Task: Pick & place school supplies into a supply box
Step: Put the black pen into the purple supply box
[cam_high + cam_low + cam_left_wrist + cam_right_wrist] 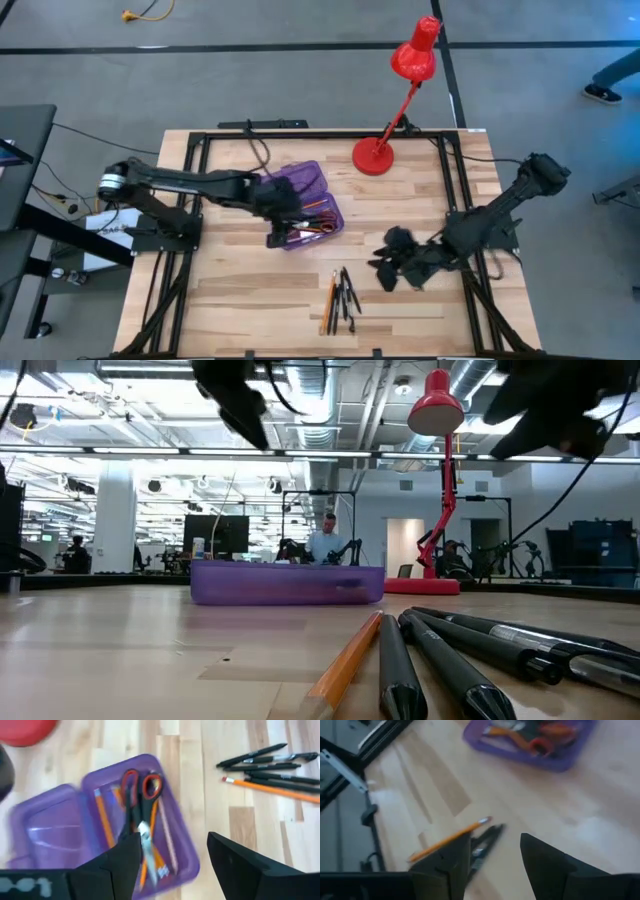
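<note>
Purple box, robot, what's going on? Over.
Left gripper open above purple box; scissors inside. Right gripper part open, right of pens. Nothing blocking.

grey floor point(250, 60), red desk lamp point(412, 60), ceiling pipes point(330, 400)

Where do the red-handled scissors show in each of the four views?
High view: the scissors lie in the purple supply box, centre-left on the table.
Low view: not visible; the box's wall hides what is inside.
Left wrist view: in the box, handles away from the camera.
Right wrist view: red handles in the box, at the top edge.
Shared landmark: the purple supply box.
</note>
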Robot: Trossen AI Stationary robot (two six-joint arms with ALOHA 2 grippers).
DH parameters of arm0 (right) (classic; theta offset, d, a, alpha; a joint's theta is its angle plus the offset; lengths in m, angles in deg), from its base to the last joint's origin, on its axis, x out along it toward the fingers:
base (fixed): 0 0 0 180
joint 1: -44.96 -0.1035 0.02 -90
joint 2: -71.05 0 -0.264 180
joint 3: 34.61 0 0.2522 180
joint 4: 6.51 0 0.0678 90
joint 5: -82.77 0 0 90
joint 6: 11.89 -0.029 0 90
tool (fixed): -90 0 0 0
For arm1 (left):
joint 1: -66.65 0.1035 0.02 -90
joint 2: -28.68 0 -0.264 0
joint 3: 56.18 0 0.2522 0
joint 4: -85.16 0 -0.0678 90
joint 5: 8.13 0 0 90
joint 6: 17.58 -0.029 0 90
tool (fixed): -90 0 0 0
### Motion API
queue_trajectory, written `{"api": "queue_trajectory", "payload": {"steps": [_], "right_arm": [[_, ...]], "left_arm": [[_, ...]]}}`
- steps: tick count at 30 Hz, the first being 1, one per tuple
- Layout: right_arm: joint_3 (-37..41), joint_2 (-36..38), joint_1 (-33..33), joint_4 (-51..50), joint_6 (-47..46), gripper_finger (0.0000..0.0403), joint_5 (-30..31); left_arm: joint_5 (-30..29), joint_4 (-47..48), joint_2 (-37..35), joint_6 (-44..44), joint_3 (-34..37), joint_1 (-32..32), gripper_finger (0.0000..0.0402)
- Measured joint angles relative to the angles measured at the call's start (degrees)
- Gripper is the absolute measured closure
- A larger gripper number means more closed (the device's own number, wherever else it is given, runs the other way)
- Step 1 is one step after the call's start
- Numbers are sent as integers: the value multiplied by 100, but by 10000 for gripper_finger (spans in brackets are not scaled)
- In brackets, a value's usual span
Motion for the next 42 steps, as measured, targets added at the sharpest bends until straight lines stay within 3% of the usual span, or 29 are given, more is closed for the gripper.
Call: {"api": "queue_trajectory", "payload": {"steps": [5,11,19,28,42], "right_arm": [[3,-949,355,1202,-258,236,-976],[4,-1435,401,1373,-1378,222,-1055],[-515,-2123,210,1131,-1298,225,-1478],[-1540,-2854,33,-368,-1135,247,-1469],[-1651,-3104,7,-329,-1189,254,-1498]], "left_arm": [[-419,386,-765,31,85,-177,184],[-940,728,-1525,236,86,-480,184],[-1547,1038,-2234,408,86,-795,185],[-1991,1375,-2569,659,86,-998,185],[-2013,1437,-2585,754,86,-1024,185]]}}
